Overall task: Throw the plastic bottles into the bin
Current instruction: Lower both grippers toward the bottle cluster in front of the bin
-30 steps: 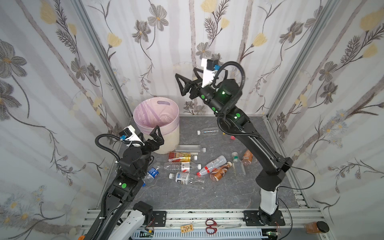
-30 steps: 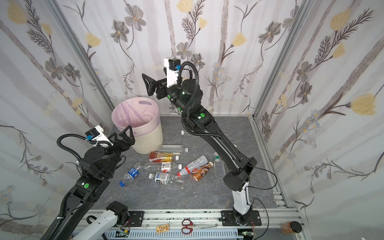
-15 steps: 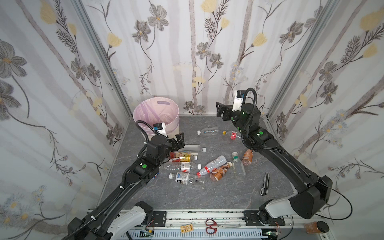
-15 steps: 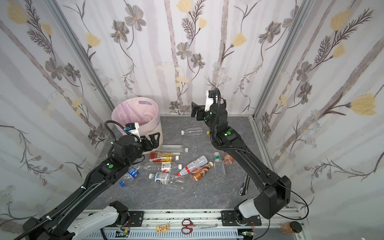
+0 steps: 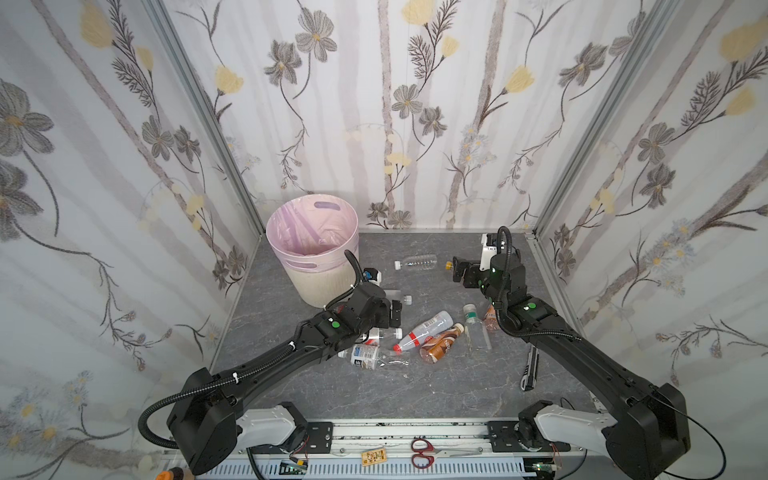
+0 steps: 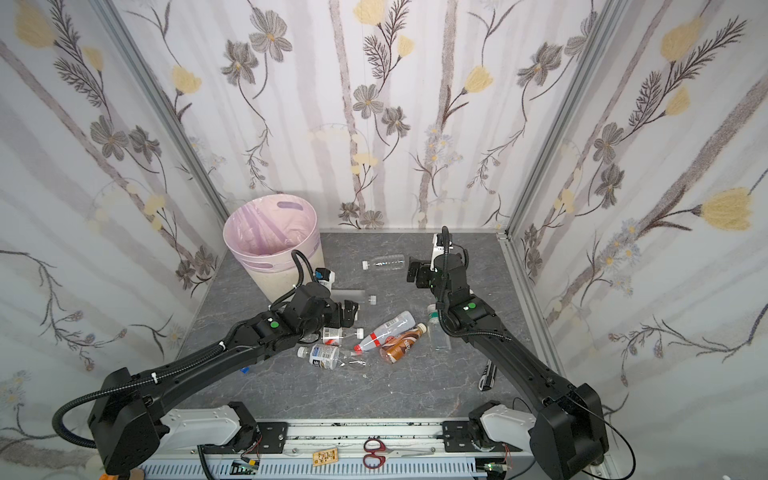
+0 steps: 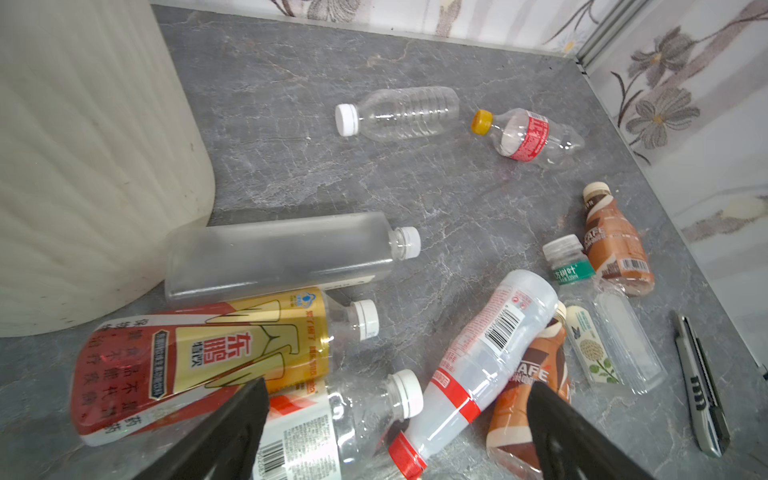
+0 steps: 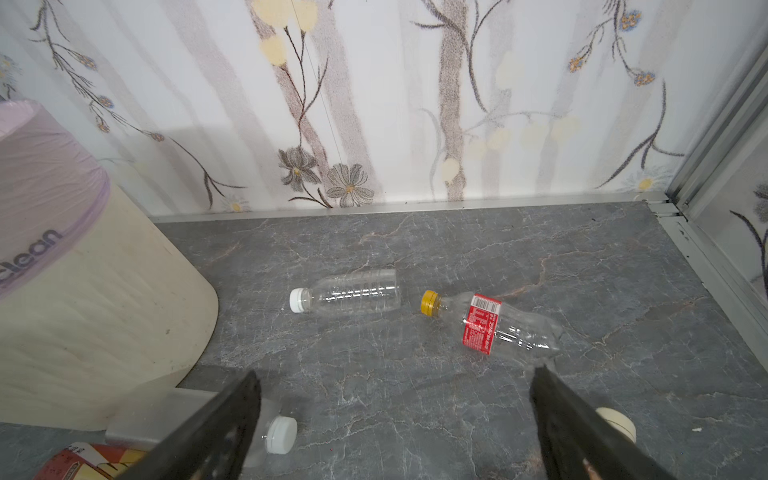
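Plastic bottles (image 5: 424, 330) lying flat across the grey marbled surface (image 5: 332, 386), all those in view outside the bin (image 5: 320, 286). Bin upright in the far left corner, cream ribbed wall, pink liner (image 5: 307, 232) folded over the rim. Just beside its foot, a frosted square bottle (image 7: 278, 253) with a white cap, and against that bottle's side a red-and-gold labelled bottle (image 7: 199, 357). Next in the heap, a white-labelled clear bottle (image 7: 307, 428), then a frosted red-capped bottle (image 7: 478, 361) leaning on a brown coffee bottle (image 7: 528, 390). Nearby, a green-banded clear bottle (image 7: 623, 340) beside a second coffee bottle (image 7: 615, 241). Well apart, nearer the back wall, a clear ribbed bottle (image 8: 353, 295) and a yellow-capped bottle (image 8: 490, 326) with a red label, almost end to end, not touching. Left gripper (image 7: 397, 388) spread wide and empty, low over the heap next to the bin, one finger above the white-labelled clear bottle. Right gripper (image 8: 397, 376) likewise spread wide, holding nothing, close to the far pair and hiding most of the yellow-capped bottle in both top views. Utility knife (image 7: 702, 386) flat on the surface by the right arm. Scissors (image 5: 422, 453) on the front rail.
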